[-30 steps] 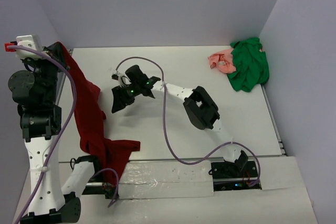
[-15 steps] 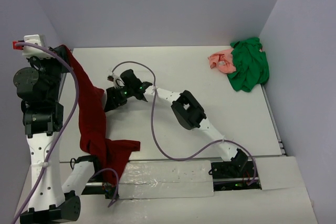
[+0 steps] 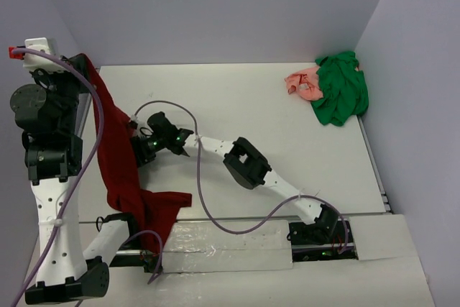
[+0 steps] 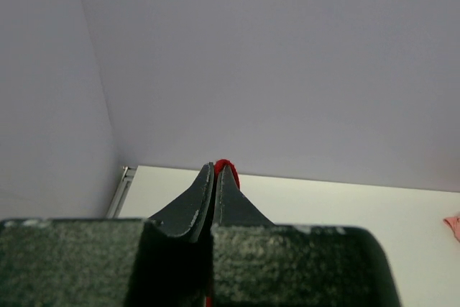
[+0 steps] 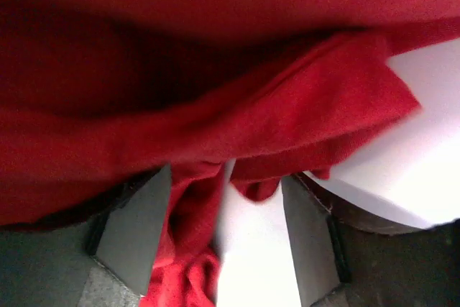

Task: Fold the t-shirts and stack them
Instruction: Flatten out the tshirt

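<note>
The dark red t-shirt (image 3: 118, 156) hangs in a long drape from my raised left gripper (image 3: 79, 61) at the far left down to the table's near edge. The left gripper (image 4: 215, 170) is shut on a fold of the red shirt (image 4: 226, 162). My right gripper (image 3: 138, 147) reaches left against the hanging cloth. In the right wrist view its fingers (image 5: 136, 228) stand open, with red cloth (image 5: 215, 106) across and between them. The green t-shirt (image 3: 341, 90) lies crumpled at the far right. The salmon-pink t-shirt (image 3: 302, 82) lies bunched beside it on its left.
Grey walls close the table (image 3: 237, 106) at the back, left and right. A taped strip (image 3: 223, 244) runs along the near edge. The right arm's purple cable (image 3: 198, 177) loops over the table.
My right gripper has moved left across the table and reached the hanging red shirt. The left gripper has stayed raised with the shirt.
</note>
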